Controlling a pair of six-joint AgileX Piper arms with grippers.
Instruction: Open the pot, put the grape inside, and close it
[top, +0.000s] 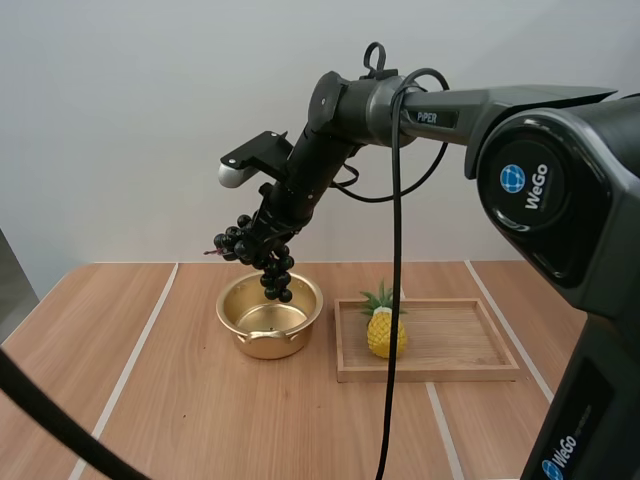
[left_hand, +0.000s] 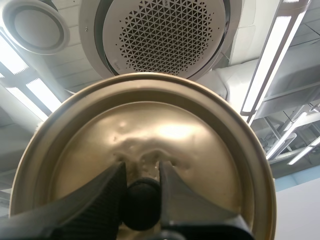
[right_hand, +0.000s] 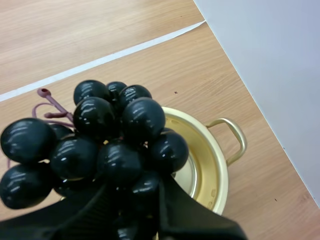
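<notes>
Right pincer (top: 256, 238) pinches glossy grapes (right_hand: 100, 145) over golden pot (top: 238, 325) (round); left pincer (left_hand: 141, 182) grips lid (left_hand: 150, 125) by knob (left_hand: 141, 206).

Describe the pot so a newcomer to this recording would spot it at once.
On the wooden table, left of the tray, stands the pot. It is the shiny gold bowl with small handles, lidless, directly under the grapes held by the right gripper.

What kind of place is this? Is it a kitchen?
Probably a robot practice setup, not a kitchen. A robot arm's right tool dangles black grapes over a gold pot on a wooden table, and a pineapple, likely a toy, stands in a wooden tray beside it.
</notes>
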